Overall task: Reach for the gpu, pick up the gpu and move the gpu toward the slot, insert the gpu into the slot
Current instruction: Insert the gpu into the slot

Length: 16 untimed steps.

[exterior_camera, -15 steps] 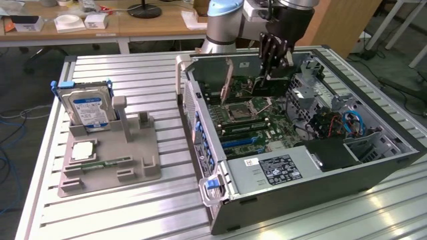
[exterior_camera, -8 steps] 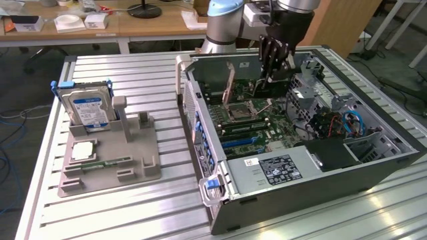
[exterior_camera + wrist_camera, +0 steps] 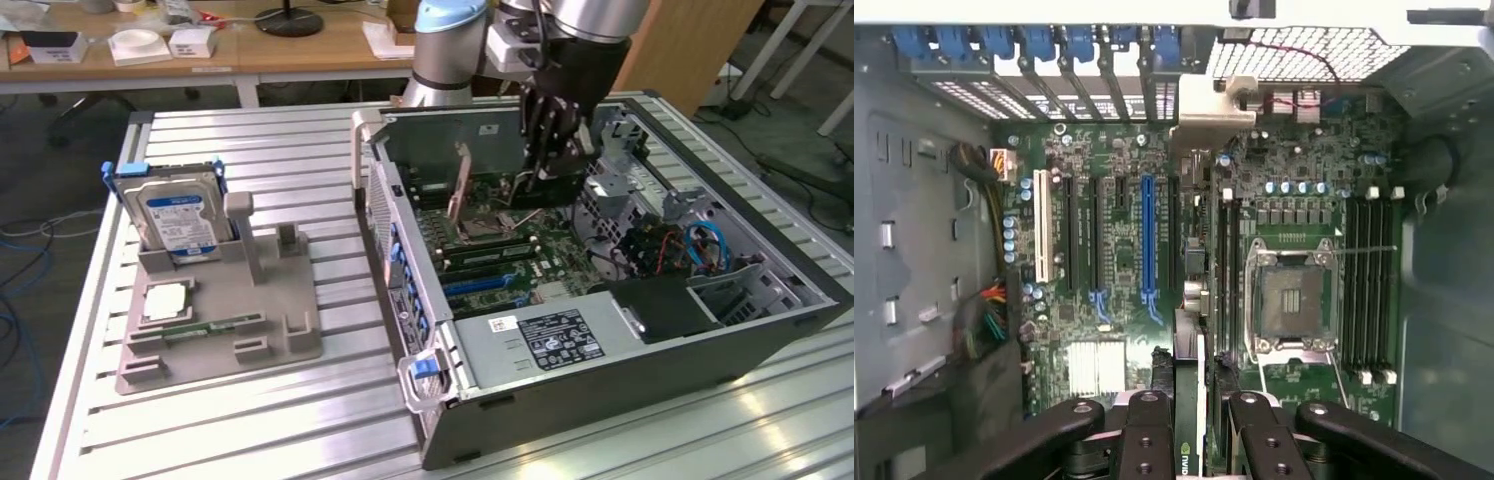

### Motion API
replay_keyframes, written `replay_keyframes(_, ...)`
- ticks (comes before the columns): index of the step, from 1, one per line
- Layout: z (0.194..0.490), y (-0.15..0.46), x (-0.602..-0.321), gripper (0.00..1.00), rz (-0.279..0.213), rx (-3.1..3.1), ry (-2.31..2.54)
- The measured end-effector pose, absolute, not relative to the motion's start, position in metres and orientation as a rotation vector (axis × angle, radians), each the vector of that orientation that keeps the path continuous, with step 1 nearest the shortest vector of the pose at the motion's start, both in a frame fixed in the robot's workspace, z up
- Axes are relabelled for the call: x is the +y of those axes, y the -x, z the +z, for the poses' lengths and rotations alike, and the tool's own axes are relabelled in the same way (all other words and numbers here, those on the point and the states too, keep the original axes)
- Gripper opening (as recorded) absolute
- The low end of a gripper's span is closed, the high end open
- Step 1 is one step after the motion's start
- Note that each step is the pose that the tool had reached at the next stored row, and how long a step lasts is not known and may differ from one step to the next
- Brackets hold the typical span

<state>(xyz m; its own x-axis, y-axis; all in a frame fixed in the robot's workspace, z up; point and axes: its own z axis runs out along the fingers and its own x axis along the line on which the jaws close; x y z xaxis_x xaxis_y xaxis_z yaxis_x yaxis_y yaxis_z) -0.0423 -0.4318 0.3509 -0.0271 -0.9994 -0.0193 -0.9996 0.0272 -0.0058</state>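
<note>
Your gripper (image 3: 1194, 415) has its fingers clamped on the gpu (image 3: 1187, 350), edge-down above the motherboard (image 3: 1119, 250). Hold the card upright and parallel with the slot (image 3: 1147, 240).

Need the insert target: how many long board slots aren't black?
2: a white slot beside the cable bundle, a blue slot nearer the processor socket. The held card may hide more.

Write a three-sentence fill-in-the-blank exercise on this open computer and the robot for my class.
1. The end effector grips the ____ over the motherboard.
2. The hard drive stands to the exterior view's ____ of the computer case.
3. The hard drive's label is ____.
Missing words: gpu; left; blue.
</note>
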Motion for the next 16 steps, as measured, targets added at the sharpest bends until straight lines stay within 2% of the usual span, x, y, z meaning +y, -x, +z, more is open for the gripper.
replay_keyframes(16, 0.328, 0.062, -0.451, 0.26, 0.002, 2.233, 2.173)
